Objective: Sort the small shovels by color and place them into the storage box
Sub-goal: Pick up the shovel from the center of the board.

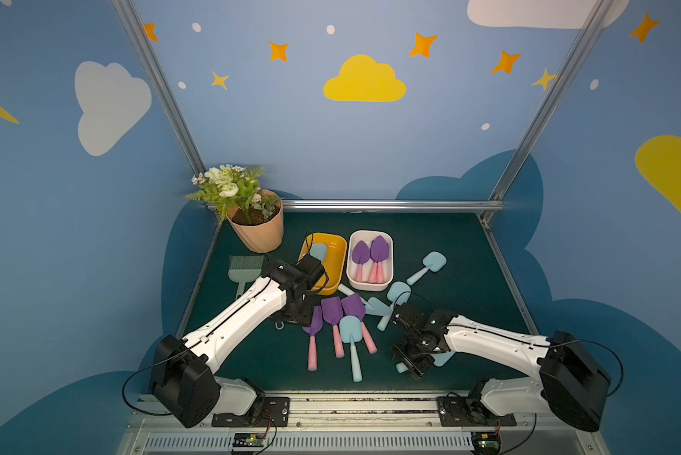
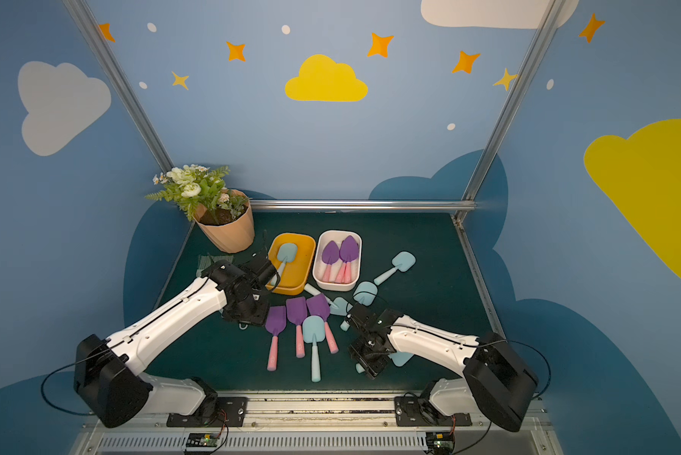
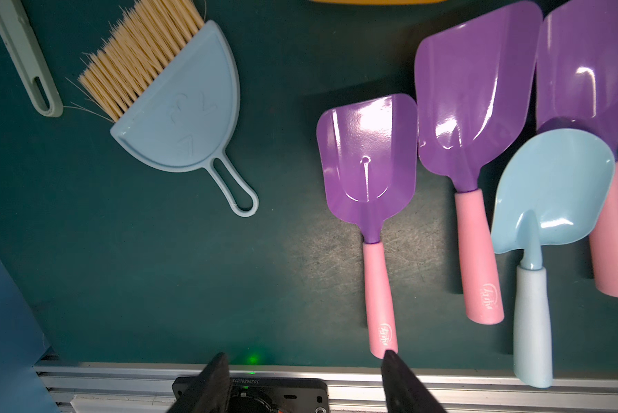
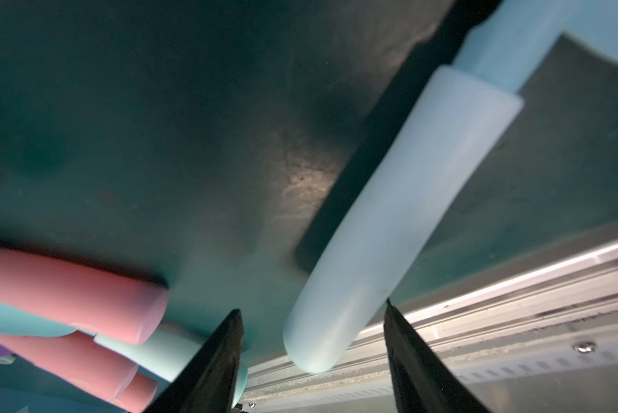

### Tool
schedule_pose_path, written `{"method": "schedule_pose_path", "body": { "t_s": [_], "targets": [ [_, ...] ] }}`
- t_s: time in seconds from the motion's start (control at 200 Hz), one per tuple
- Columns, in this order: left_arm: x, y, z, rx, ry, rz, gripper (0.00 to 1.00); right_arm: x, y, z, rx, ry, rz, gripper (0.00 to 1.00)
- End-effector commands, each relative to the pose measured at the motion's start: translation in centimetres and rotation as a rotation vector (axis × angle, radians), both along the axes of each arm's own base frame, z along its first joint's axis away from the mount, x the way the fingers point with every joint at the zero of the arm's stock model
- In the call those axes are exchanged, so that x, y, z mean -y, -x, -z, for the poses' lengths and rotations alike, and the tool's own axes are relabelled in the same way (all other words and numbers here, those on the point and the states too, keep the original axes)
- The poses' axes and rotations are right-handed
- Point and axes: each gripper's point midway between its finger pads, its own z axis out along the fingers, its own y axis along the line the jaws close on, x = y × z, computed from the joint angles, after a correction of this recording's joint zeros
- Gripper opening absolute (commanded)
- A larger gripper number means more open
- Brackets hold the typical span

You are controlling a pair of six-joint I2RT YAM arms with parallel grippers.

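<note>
Three purple-bladed plastic toy shovels with pink handles (image 1: pixel 379 248) lie together in the white rounded plastic tub (image 1: pixel 370 234), blades toward the back wall. One pale blue shovel with a mint handle (image 2: pixel 286 253) lies in the yellow-orange plastic tub (image 2: pixel 305 272) just beside it. In front of the tubs, three more purple shovels (image 3: pixel 368 157) lie close together on the dark green mat (image 1: pixel 449 244), and a pale blue one (image 3: pixel 554 189) overlaps the one nearest the right arm. Further pale blue shovels (image 1: pixel 398 292) are scattered beside the white tub. The right gripper (image 4: pixel 311 307) stands low over the mat, jaws spread, with the mint handle of another blue shovel (image 4: pixel 407 200) running between its fingers, not pinched. The left gripper (image 3: pixel 304 357) hangs above the mat, jaws spread and empty, near the end of a pink handle. A pale blue hand brush with a loop handle (image 3: pixel 189 125) lies beside the purple shovels, and a ribbed peach flowerpot (image 1: pixel 260 232) stands in the back corner
</note>
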Motion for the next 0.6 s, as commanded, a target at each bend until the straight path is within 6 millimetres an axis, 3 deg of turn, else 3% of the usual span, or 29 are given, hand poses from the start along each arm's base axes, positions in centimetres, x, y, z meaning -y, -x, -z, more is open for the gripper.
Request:
{"method": "schedule_pose_path", "body": {
  "t_s": [0.0,0.14,0.596],
  "targets": [
    [-0.1,0.2,0.1,-0.004,-0.002,0.011,0.6,0.2,0.5,0.6,-0.028,0.016,0.003,0.63],
    [0.0,0.3,0.2,-0.011,0.003,0.013,0.56,0.4,0.6,0.9,-0.029,0.027,0.004,0.6],
    [0.1,0.5,0.1,-0.012,0.01,0.009,0.48,2.1,0.9,1.1,0.006,0.056,0.01,0.28]
  ]
}}
